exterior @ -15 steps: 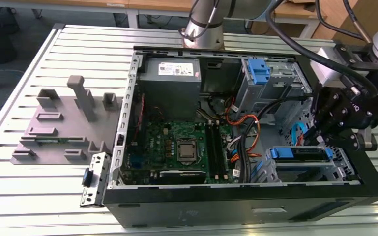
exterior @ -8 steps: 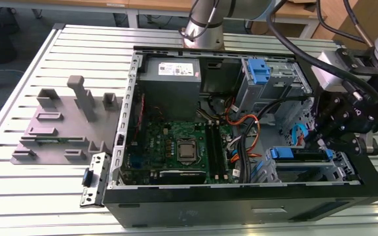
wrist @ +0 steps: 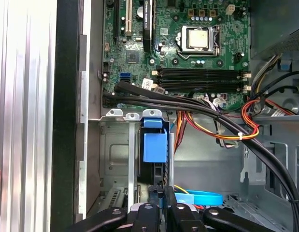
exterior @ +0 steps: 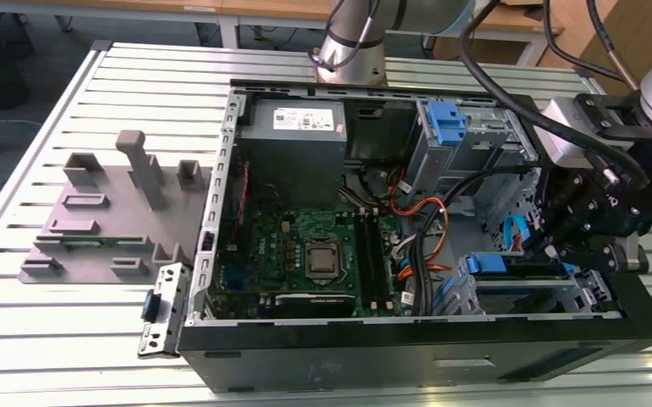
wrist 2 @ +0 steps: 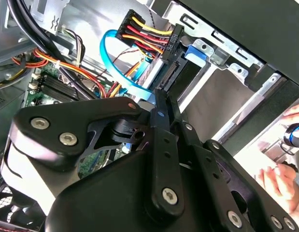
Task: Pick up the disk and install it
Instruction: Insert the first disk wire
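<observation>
Disk (wrist: 156,171): seated on edge in a slot of the drive cage (wrist: 115,145), at the corner of the computer case (exterior: 416,356) nearest the arm; blue side rail (wrist: 154,147) facing up out of the slot; seen also in the exterior view (exterior: 521,270) and the second wrist view (wrist 2: 180,77).
Fingers: drawn together with almost no gap, in both wrist views; tips at the disk's exposed edge; contact with it impossible to confirm.
Gripper (exterior: 552,250): lowered into the case over the cage, at the exterior view's right; also in both wrist views (wrist 2: 162,99) (wrist: 159,191).
Cables: connector with red, yellow and black wires (wrist 2: 171,41) just beside the disk's end; blue flat cable (wrist 2: 108,53) looping near it; black bundle (wrist: 188,104) crossing above the cage.
Motherboard (wrist: 188,58): flat on the case floor, beside the cage.
Power supply (exterior: 294,136): grey box in the far corner of the case.
Blue clip piece (exterior: 444,123): upright in the far bay.
Counter (exterior: 77,339): slatted metal, carrying the case and a grey fixture tray (exterior: 99,220) at the exterior view's left.
Person's hand (wrist 2: 279,179): outside the case wall.
</observation>
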Controlling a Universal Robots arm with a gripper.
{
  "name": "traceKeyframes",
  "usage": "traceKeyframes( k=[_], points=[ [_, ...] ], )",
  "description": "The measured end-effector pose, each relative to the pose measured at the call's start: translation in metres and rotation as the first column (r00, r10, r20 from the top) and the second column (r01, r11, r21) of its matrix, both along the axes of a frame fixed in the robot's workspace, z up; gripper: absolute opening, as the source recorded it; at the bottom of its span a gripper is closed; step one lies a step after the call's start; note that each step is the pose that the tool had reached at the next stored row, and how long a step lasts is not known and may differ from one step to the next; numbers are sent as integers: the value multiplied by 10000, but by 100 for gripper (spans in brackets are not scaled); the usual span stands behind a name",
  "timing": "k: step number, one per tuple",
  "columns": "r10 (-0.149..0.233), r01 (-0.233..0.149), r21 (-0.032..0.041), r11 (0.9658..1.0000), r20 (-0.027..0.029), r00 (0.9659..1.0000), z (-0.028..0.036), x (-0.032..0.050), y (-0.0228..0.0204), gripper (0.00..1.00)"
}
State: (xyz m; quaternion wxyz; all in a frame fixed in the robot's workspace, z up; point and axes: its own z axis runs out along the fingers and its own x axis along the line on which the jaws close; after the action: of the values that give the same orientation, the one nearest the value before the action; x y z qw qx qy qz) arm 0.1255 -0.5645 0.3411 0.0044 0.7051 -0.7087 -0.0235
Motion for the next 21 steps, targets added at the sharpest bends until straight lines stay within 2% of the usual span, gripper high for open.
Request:
traceKeyframes(
  k=[5, 21],
  points=[
    [0, 0, 3, 10000, 0, 10000, -8, 1, 29, 16],
    [1, -1, 2, 10000, 0, 10000, -48, 1, 31, 16]
  ],
)
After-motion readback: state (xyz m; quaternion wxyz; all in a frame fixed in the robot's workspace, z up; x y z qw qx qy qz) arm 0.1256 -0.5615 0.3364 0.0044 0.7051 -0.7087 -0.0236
